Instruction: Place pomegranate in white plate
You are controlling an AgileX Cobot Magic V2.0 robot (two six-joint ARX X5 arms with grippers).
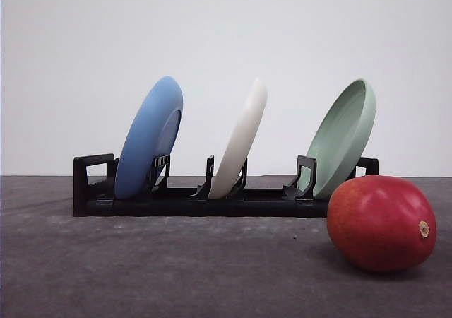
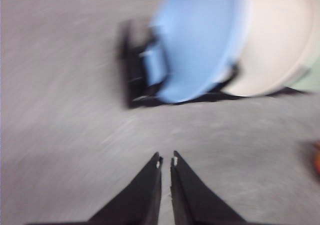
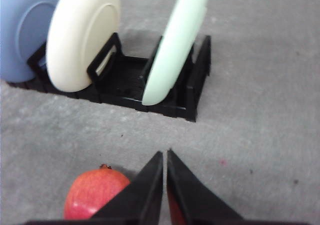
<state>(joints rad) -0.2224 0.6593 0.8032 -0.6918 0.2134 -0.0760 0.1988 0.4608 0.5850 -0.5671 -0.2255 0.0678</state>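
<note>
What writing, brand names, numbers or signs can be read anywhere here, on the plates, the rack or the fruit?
None: no words, labels, numbers or signs can be read.
The glossy red pomegranate is bare.
The cream-white round plate, the blue round plate and the pale green round plate are plain.
The black plastic plate rack bears no lettering.
The left wrist view is motion-blurred, so tiny marks there could not be read.

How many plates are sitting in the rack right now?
3, all standing on edge in the black rack: the blue plate at the robot's left end, the white plate in the middle, the pale green plate at the right end, behind the pomegranate.
</note>
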